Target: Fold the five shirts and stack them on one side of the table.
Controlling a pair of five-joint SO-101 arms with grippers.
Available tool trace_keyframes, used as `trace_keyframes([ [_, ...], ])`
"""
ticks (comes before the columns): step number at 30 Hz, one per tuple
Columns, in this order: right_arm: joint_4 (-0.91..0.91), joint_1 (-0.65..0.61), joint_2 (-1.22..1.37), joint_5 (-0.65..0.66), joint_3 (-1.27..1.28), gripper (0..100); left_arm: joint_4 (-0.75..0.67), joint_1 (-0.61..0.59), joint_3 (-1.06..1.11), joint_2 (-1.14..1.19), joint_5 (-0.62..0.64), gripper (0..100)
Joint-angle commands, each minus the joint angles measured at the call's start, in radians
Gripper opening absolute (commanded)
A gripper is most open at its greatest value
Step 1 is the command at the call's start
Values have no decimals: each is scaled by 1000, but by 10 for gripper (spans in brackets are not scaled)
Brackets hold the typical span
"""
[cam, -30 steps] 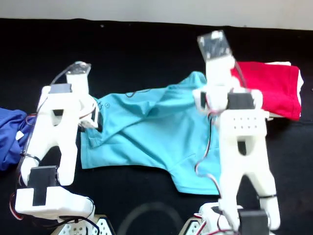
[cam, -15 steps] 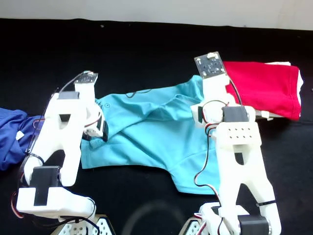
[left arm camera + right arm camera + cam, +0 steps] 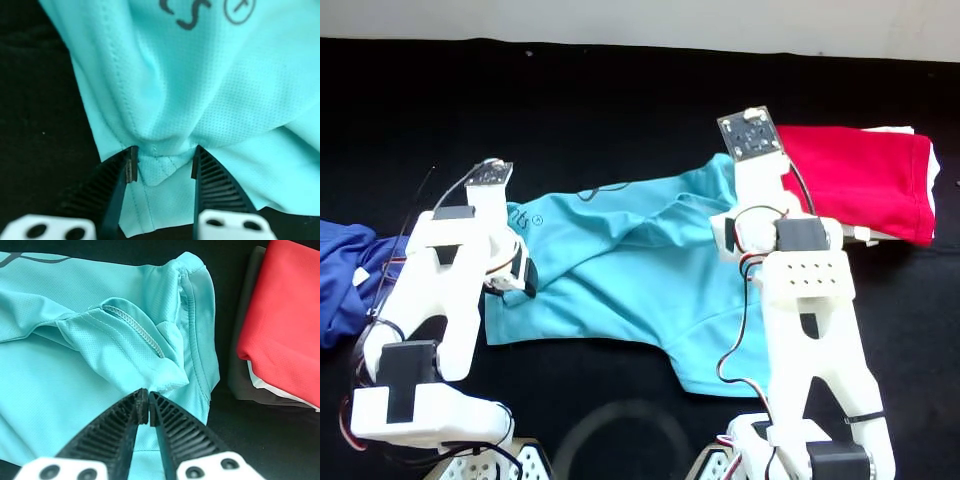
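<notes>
A teal shirt lies spread and wrinkled across the middle of the black table. My left gripper stands open at the shirt's left edge, with a puckered fold of teal cloth between its fingertips. My right gripper is shut and empty above the teal shirt near its right sleeve. A folded red shirt tops the stack at the back right. A crumpled blue shirt lies at the table's left edge.
Under the red shirt in the right wrist view sit a white layer and a dark grey one. Both white arm bases stand at the front edge. Bare black tabletop stretches along the back.
The left arm drew back toward the front and its gripper came down onto the shirt's left edge. The right arm pulled back from the far side a second ago, then held still.
</notes>
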Motion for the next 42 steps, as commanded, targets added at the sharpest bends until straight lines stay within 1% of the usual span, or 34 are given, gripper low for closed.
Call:
trace_keyframes([
  [1,-12,10,-42,9,1,6,3,2,8,-24,-17,191],
  [5,-12,8,-42,8,1,6,-20,15,4,-24,-17,172],
  [6,-12,8,-42,6,1,6,-23,15,-2,-30,-17,135],
  [8,-12,8,-42,5,2,6,-23,15,-36,-35,-12,7],
  [9,-12,8,-42,5,2,6,-15,15,-58,-35,-12,8],
  [10,-12,8,-42,5,2,6,-3,21,-79,-35,-12,34],
  [12,-12,8,-42,5,2,6,23,25,-120,-35,-12,10],
  [16,-12,10,-42,5,2,6,109,33,-220,-36,-12,10],
  [19,-12,18,-44,3,1,6,210,31,-306,-36,-12,9],
  [24,-19,76,-91,6,-10,6,425,31,-464,-36,-15,9],
  [27,-18,79,-147,9,-1,6,499,36,-521,-36,-17,9],
  [31,10,76,-205,9,50,6,585,38,-536,-36,-21,9],
  [35,12,81,-286,11,151,6,651,38,-533,-38,-54,9],
  [36,12,82,-311,14,183,6,654,36,-533,-38,-54,9],
  [39,27,84,-397,77,288,6,647,39,-492,-38,-55,9],
  [42,68,127,-481,104,360,6,635,65,-400,-38,-55,9],
])
